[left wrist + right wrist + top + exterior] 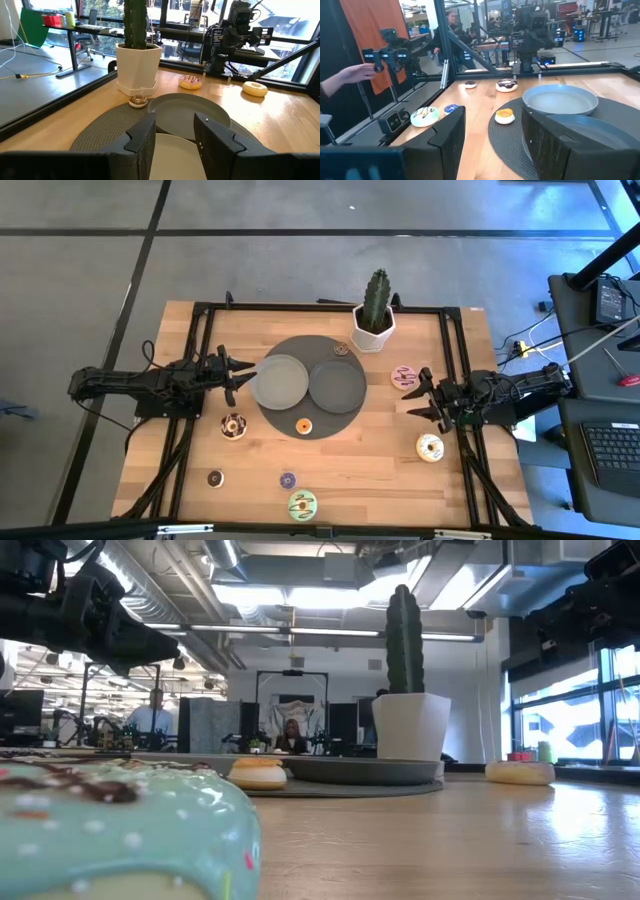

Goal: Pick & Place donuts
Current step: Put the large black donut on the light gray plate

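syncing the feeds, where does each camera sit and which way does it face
High: above, facing down; both arms, left pincer, right pincer.
Low: table height by green donut, facing cactus.
Left wrist: fingers facing plates.
Right wrist: fingers facing orange donut.
All share the cactus or plates.

two dark arms, blk cables, boxy grippers

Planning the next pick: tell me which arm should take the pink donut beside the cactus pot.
Right. The pink donut lies on the table's right side, just ahead of the open right gripper. The left gripper waits open at the left edge of the left plate, with both plates between.
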`<state>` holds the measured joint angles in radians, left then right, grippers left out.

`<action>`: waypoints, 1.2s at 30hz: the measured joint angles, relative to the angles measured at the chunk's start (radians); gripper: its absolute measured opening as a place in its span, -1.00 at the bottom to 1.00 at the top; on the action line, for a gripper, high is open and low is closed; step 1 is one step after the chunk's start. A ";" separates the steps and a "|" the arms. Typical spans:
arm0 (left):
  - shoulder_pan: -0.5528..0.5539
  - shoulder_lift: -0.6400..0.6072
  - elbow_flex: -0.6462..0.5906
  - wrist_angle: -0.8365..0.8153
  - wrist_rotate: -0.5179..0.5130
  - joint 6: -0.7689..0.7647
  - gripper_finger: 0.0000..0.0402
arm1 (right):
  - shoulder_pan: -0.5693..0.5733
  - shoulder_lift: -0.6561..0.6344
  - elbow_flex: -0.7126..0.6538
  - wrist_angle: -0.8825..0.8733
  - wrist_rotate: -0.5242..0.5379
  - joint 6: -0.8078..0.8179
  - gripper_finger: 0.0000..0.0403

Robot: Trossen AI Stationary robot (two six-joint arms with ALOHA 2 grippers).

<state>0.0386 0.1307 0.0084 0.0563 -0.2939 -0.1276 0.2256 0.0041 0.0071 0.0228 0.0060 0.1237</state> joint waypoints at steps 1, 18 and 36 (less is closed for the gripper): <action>0.000 0.000 0.000 0.000 0.000 0.000 -0.35 | 0.000 0.000 0.000 0.001 0.000 -0.001 -0.03; 0.000 0.000 0.000 0.000 0.006 -0.079 -0.35 | 0.000 0.000 0.000 0.004 0.020 -0.101 0.28; 0.000 0.000 0.000 0.000 0.002 -0.045 -0.30 | 0.000 0.000 0.000 0.012 0.064 -0.072 0.29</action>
<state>0.0385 0.1307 0.0084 0.0559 -0.2915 -0.1723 0.2256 0.0043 0.0071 0.0348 0.0700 0.0513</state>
